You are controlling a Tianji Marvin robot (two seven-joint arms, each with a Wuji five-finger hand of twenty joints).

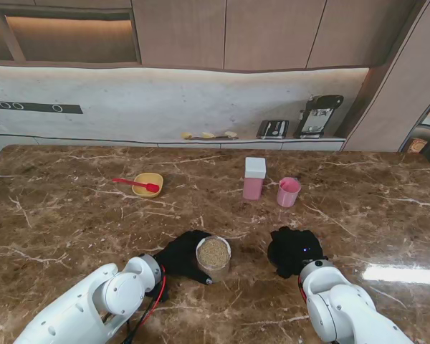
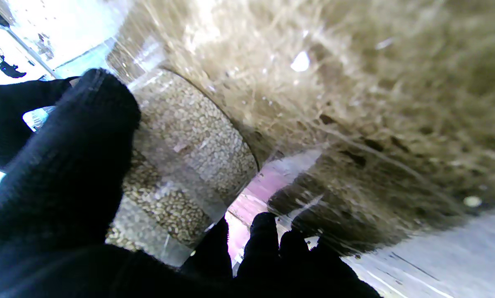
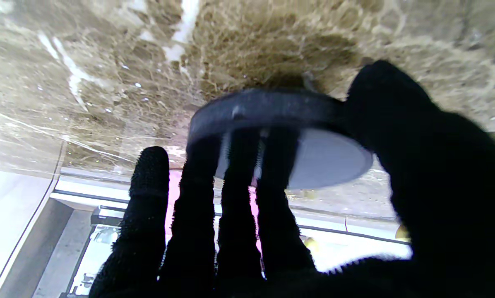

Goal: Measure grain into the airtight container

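Note:
A clear jar of grain stands open-topped on the marble table near me, and my left hand is shut around its side. The left wrist view shows the jar close up, between thumb and fingers. My right hand rests on the table to the jar's right, opening around a round dark-rimmed lid; this lid is hidden under the hand in the stand view. Farther from me stand a pink container with a white lid and a pink cup.
A yellow bowl with a red spoon across it sits at the far left. On the back counter beyond the table are a toaster and a coffee machine.

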